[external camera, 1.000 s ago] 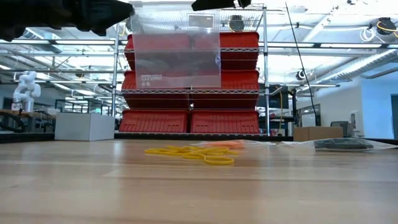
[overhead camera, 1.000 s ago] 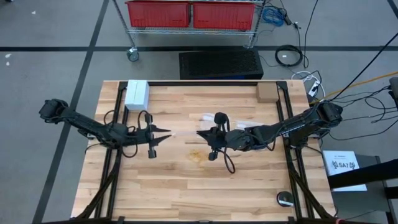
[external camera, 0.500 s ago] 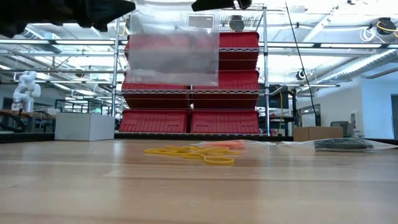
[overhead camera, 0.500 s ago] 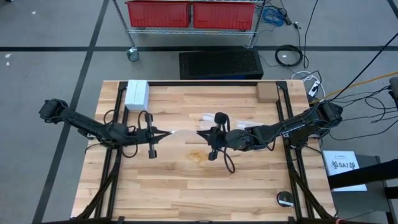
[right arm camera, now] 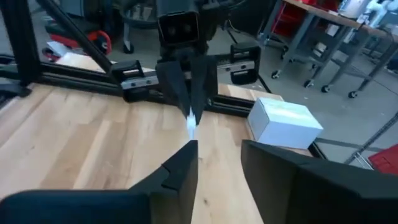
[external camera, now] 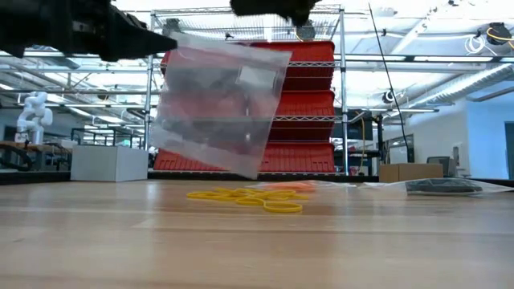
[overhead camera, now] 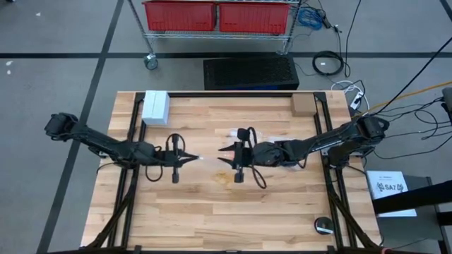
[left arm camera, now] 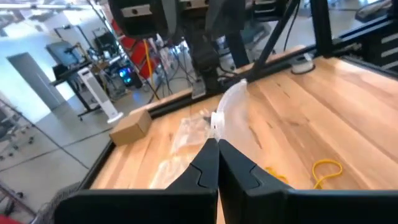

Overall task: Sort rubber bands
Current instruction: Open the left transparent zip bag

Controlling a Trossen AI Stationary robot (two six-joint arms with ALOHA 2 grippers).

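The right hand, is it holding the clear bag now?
No. In the right wrist view the right hand is open and empty; only the left hand pinches the clear bag.

High view: overhead, angled down on whole desk (overhead camera: 282, 204). Low view: desk-top level, close, facing red bins (external camera: 293, 156) at 12 o'clock. Wrist views: near, looking across desk toward each other. All four share clear bag (external camera: 217, 104) mid-desk.

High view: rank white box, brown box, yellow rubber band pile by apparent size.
1. white box, largest.
2. brown box, clearly smaller than the white one.
3. yellow rubber band pile: a faint patch, near the brown box in spread, so these two are too close to rank firmly.
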